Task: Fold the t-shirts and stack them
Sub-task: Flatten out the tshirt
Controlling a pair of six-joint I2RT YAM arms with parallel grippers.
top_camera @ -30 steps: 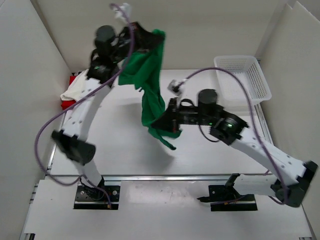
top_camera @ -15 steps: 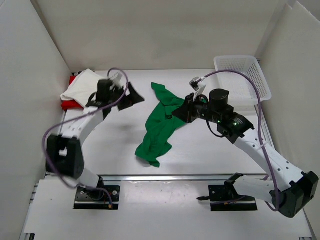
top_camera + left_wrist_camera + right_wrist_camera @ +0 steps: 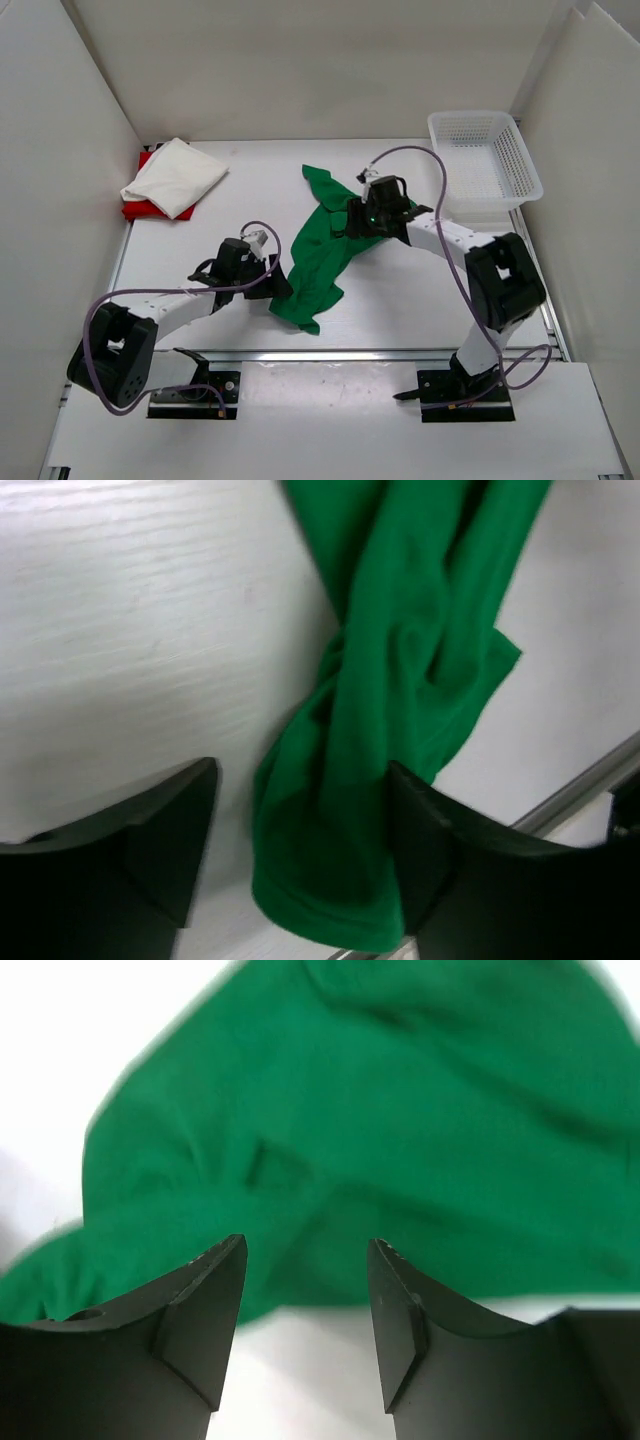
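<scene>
At the far left corner of the bench [image 3: 250, 190] we see the red t-shirt [image 3: 138, 210] lying flat. The white t-shirt [image 3: 176, 175] rests on top of it as a folded slab and covers most of it.

Nearer the front, the left fingers [image 3: 277, 286] sit low at the near end of the green t-shirt [image 3: 325, 250]. In the left wrist view those fingers [image 3: 175, 830] stand wide apart. The bunched end of the green cloth [image 3: 400, 680] lies between them, close against the right-hand one and clear of the other. We see no grip on it.

The green t-shirt lies unfolded and rumpled in the middle of the bench, a long strip running from far centre toward the near left.

The right fingers [image 3: 347, 222] are over its far half. From the right wrist we see these fingers [image 3: 205, 1305] spread open with green cloth [image 3: 400, 1120] beyond them. We cannot tell whether they touch it.

At the far right corner stands a white mesh basket [image 3: 470, 115], well apart from all three shirts.
</scene>
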